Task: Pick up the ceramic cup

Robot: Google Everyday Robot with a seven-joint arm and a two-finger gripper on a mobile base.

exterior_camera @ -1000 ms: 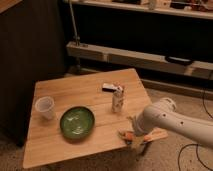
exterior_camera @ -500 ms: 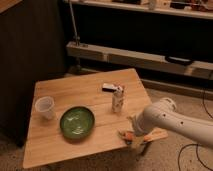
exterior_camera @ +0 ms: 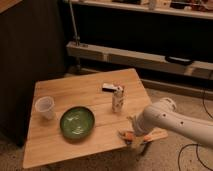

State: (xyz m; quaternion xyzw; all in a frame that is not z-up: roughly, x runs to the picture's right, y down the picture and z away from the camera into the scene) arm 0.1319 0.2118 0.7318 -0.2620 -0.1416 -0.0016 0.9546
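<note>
A: Anything moved on the wooden table?
B: Nothing. The arm sits as before at the right side, with the green bowl mid-front.
A: And the ceramic cup?
B: Upright near the left edge, untouched. The gripper is over the near right corner, well apart from the cup. It is open. The reach looks unstarted.

Lab-like room: metal shelving, speckled floor, gripper at wooden table edge.
</note>
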